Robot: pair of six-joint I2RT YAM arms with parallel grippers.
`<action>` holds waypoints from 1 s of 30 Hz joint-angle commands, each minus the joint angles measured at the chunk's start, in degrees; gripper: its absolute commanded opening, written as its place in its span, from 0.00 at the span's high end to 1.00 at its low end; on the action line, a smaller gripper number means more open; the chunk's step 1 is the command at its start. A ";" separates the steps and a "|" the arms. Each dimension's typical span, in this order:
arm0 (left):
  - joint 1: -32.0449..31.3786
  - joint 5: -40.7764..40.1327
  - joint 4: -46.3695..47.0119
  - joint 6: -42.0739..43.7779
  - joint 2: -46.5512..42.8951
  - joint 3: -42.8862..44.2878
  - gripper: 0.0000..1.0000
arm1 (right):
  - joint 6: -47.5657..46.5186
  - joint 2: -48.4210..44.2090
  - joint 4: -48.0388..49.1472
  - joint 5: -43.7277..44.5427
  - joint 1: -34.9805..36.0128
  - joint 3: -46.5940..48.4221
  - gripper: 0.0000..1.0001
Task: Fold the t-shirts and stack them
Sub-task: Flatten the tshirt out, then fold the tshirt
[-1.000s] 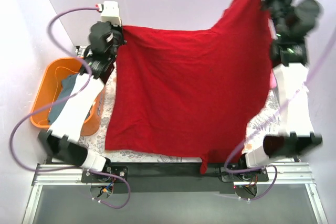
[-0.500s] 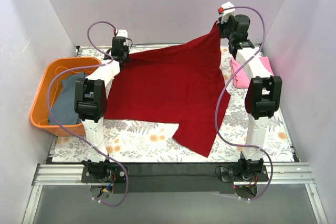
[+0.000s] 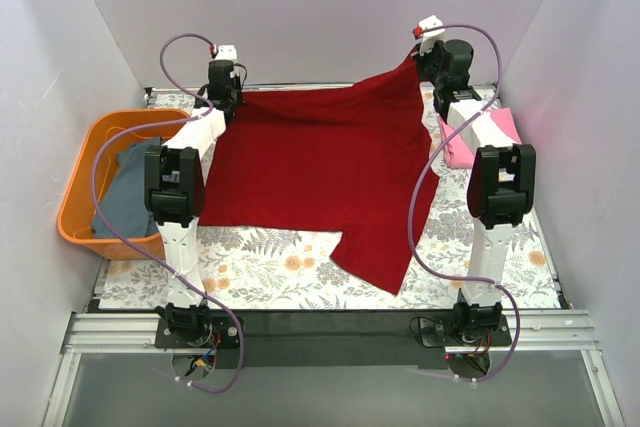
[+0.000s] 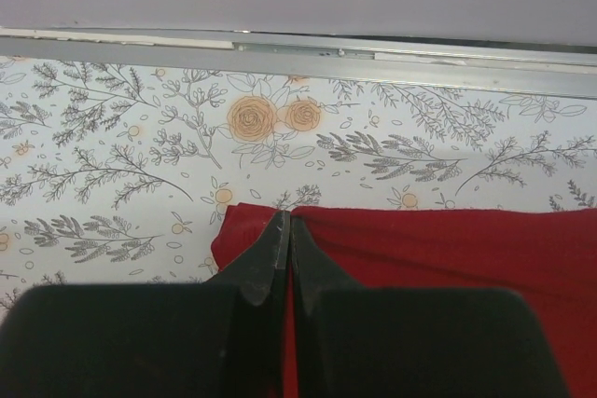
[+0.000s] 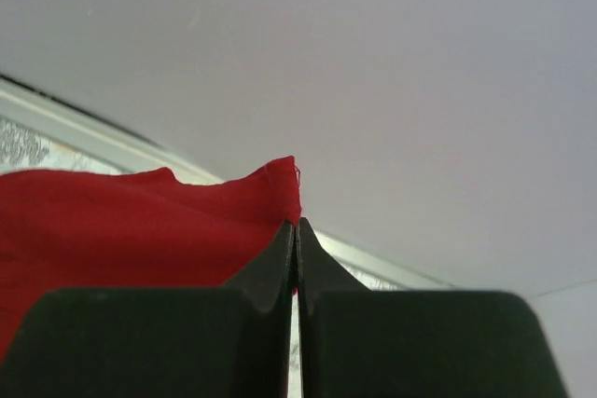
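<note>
Now dark red t-shirt (image 3: 320, 167) down from mid-air, mostly flat mid-table, one flap trailing toward near edge. At far-left corner, left gripper (image 4: 284, 221) pinches hem above table. By far-right corner, right gripper (image 5: 297, 226) pinches other corner, still lifted. Spread nearly finished; folding likely next.

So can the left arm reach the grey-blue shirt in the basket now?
No: the left gripper is shut on the red shirt. The grey-blue shirt lies uncovered in the basket beside that arm.

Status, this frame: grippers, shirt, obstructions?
Left gripper, right gripper shut on corners of dark red shirt. Left corner low above tablecloth, right corner raised. Pink shirt beside right arm; nothing blocking.
</note>
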 commanded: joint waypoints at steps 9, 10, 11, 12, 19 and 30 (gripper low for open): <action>3.60 1.29 -0.17 -0.96 -3.28 0.00 1.00 | 0.36 -17.02 4.05 9.84 0.66 -16.52 0.99; 3.86 1.73 -0.26 -1.40 -3.19 -0.08 1.00 | 0.80 -17.82 3.96 10.54 0.75 -17.66 0.99; 3.95 1.91 -0.43 -1.49 -3.19 -0.17 1.00 | 1.24 -18.52 4.05 11.94 0.84 -19.41 0.99; 4.04 2.09 -0.52 -1.49 -3.11 -0.43 1.00 | 2.03 -19.31 3.96 12.56 0.84 -20.39 0.99; 4.13 3.49 -1.22 -2.02 -2.84 -1.14 1.00 | 5.11 -25.03 2.73 16.17 1.89 -26.90 0.99; 4.13 5.08 -2.72 -4.22 -6.00 -5.97 1.00 | 11.08 -28.19 -6.58 22.33 4.35 -30.94 0.99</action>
